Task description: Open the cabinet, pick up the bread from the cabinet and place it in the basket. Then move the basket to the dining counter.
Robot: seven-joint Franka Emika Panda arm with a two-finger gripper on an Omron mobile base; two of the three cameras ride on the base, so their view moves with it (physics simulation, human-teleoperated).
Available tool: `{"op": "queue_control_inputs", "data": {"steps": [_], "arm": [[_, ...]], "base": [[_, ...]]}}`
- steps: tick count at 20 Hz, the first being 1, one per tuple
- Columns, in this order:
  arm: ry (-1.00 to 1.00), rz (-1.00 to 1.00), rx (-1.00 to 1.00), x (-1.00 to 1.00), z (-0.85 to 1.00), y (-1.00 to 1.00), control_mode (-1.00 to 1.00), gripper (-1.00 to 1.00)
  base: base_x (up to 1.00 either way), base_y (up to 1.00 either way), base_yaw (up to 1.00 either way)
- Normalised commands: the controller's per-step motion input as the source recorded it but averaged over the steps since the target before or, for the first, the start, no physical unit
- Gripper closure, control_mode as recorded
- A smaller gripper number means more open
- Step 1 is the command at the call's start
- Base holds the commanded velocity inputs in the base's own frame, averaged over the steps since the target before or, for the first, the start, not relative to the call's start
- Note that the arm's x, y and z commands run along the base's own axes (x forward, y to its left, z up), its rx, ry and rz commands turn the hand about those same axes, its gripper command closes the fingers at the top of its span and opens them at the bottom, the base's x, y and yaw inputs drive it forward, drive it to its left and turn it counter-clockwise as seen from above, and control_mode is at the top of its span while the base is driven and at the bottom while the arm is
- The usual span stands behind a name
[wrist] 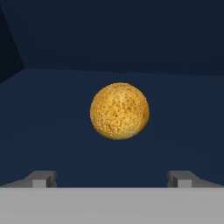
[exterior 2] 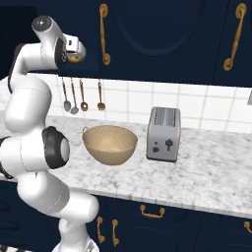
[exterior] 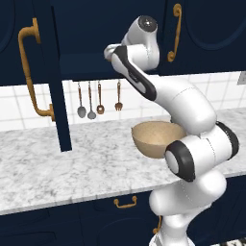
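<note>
Golden-orange, speckled round bread [wrist: 119,111] sits on the dark navy shelf inside the tall navy wall cabinet [exterior: 86,65], centred in hand view, just ahead of the gripper [wrist: 112,179]. Fingers spread wide: two small grey tips [wrist: 41,179] at bottom left & right of hand view, bread between their lines but not touching, nothing held. Cabinet's arched-panel door [exterior: 55,72] w/ long curved brass handle [exterior: 30,72] hangs open, edge-on in left base view. White arm reaches up into the opening; in right base view a bit of orange shows at the hand [exterior 2: 75,51]. Round tan basket [exterior 2: 109,143], lighter speckled inside, stands on the white-grey marble counter [exterior 2: 197,172] below, w/ nothing in it, near a silver two-slot toaster [exterior 2: 164,133] on its right in right base view. Brass-handled utensils [exterior 2: 81,98] hang on the white tile wall behind.
</note>
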Motion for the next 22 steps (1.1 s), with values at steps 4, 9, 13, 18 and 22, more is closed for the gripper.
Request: {"op": "queue_control_inputs", "data": {"steps": [4,9,13,18,22], "arm": [[0.01,0.01,-0.02,0.51,0.00,0.07,-1.00,-1.00],[0.00,0.00,0.00,0.30,0.00,-0.05,-1.00,-1.00],[-0.02,0.00,-0.04,0.18,-0.07,0.00,-1.00,-1.00],[-0.05,0.00,-0.10,0.05,-0.12,0.00,-1.00,-1.00],[-0.04,0.00,-0.02,0.10,-0.06,0.00,-1.00,-1.00]], "base": [[0.00,0.00,0.00],[0.00,0.00,0.00],[0.00,0.00,0.00],[0.00,0.00,0.00],[0.00,0.00,0.00]]}}
